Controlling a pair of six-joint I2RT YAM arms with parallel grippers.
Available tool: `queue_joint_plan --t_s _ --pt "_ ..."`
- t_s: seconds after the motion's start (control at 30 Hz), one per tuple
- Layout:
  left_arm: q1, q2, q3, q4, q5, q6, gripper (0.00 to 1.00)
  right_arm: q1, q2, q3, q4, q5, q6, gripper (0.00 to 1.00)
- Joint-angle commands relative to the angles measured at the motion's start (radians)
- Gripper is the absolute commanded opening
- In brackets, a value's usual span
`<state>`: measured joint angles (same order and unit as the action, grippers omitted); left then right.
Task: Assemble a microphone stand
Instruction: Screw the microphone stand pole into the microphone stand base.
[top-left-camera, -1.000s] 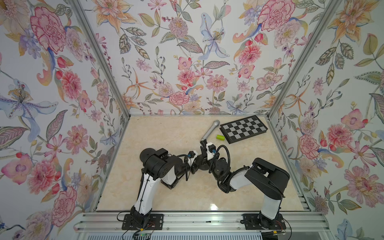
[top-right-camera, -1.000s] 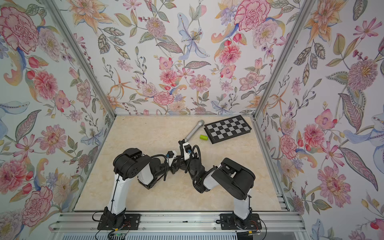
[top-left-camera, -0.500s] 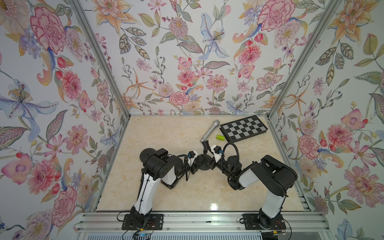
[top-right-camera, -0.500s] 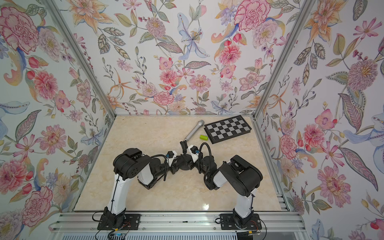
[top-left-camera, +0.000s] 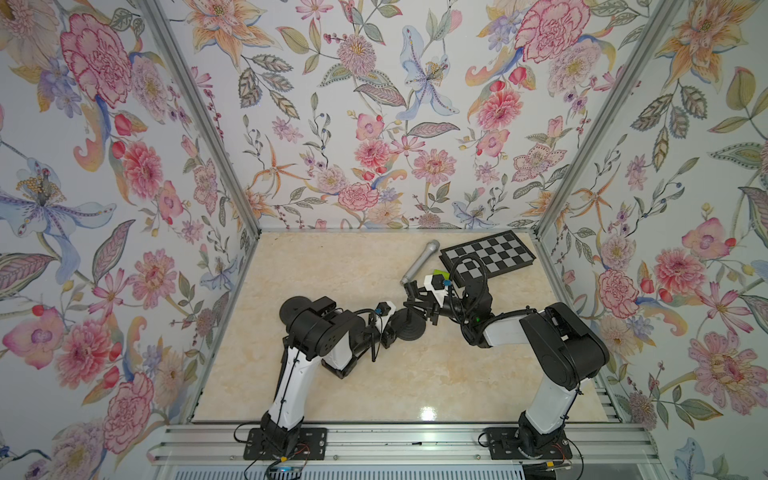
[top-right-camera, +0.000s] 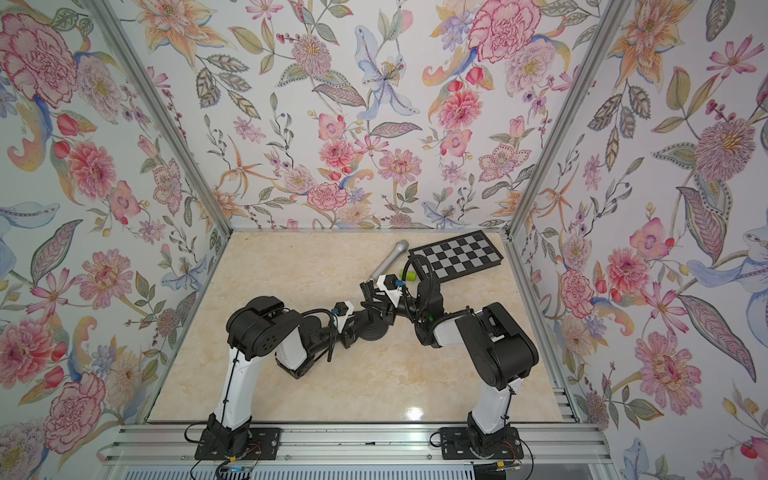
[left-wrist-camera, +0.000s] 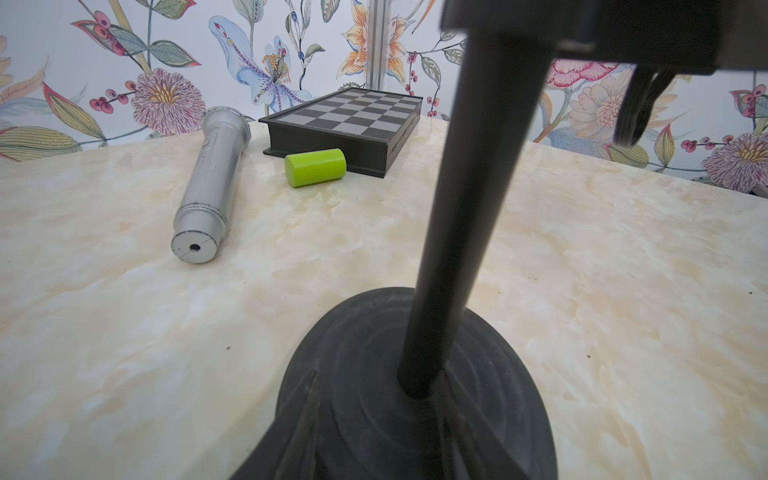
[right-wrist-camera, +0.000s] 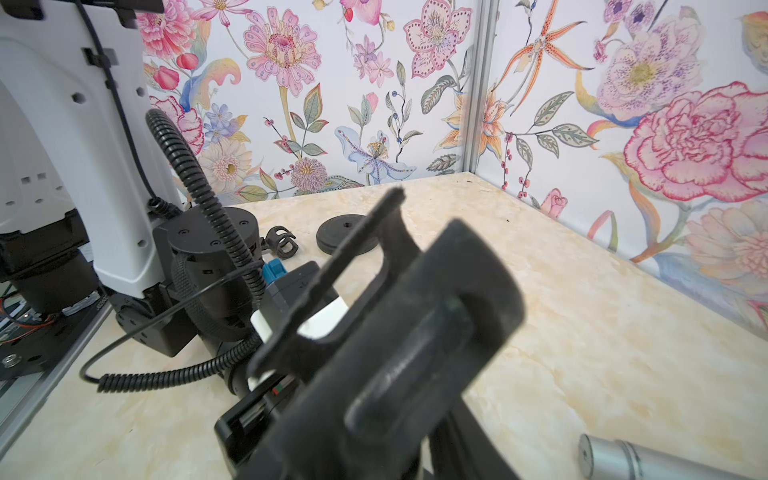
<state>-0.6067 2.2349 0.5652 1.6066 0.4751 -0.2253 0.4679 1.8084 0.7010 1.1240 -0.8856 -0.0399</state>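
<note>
Left gripper (top-left-camera: 390, 330) is part open at the base (left-wrist-camera: 353, 374) mid-table, pole (left-wrist-camera: 469, 208) seated in it; right gripper (top-left-camera: 417, 300) at the pole's top, grasp unclear. Pin the base firmly and hold the pole vertical.

Blurred black holder (right-wrist-camera: 395, 345) up close — black disc (right-wrist-camera: 347, 239) behind.

Chessboard (top-left-camera: 498, 251) at far right corner; green cylinder (left-wrist-camera: 315, 167) just beside it

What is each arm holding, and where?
The left gripper holds nothing, part open over the stand base; right gripper at the clip atop the pole, hold unclear.
</note>
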Motion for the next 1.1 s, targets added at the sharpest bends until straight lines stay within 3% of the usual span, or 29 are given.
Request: queue_joint_plan --t_s 0.0,0.17,0.27,0.33,0.5,0.6,0.67,0.8,0.87,0.9,0.93,1.0,1.07 --pt "0.001 0.073 -0.031 0.155 -0.040 0.020 0.46 -0.004 0.038 0.029 -0.044 -0.051 -0.013 0.30" --pt "0.003 0.066 -0.022 0.136 -0.036 0.024 0.46 -0.001 0.029 0.004 -0.042 0.064 -0.010 0.00" --pt "0.000 0.077 -0.033 0.166 -0.041 0.018 0.46 0.021 0.015 -0.063 0.040 0.242 0.021 0.00" --pt "0.003 0.075 -0.026 0.158 -0.042 0.021 0.46 0.065 0.005 -0.123 0.118 0.441 0.056 0.00" --pt "0.002 0.081 -0.031 0.169 -0.042 0.014 0.46 0.300 0.056 -0.200 0.207 1.160 0.175 0.00" --pt "0.005 0.074 -0.024 0.155 -0.040 0.018 0.46 0.439 0.133 -0.176 0.247 1.440 0.175 0.00" --pt "0.004 0.070 -0.031 0.154 -0.039 0.018 0.45 0.502 0.179 -0.155 0.299 1.536 0.154 0.00" --pt "0.000 0.072 -0.041 0.176 -0.045 0.024 0.45 0.557 0.195 -0.130 0.364 1.539 0.010 0.00" --pt "0.001 0.061 -0.037 0.156 -0.042 0.031 0.45 0.542 0.171 -0.154 0.387 1.458 -0.021 0.00" --pt "0.000 0.060 -0.040 0.154 -0.042 0.030 0.45 0.524 0.150 -0.176 0.400 1.396 -0.027 0.08" --pt "-0.003 0.061 -0.043 0.160 -0.044 0.029 0.45 0.504 0.132 -0.200 0.413 1.316 -0.035 0.23" --pt "-0.005 0.071 -0.046 0.179 -0.044 0.028 0.45 0.430 0.087 -0.260 0.437 1.041 -0.066 0.53" --pt "-0.002 0.067 -0.040 0.168 -0.044 0.033 0.46 0.340 0.045 -0.294 0.423 0.808 -0.049 0.62"
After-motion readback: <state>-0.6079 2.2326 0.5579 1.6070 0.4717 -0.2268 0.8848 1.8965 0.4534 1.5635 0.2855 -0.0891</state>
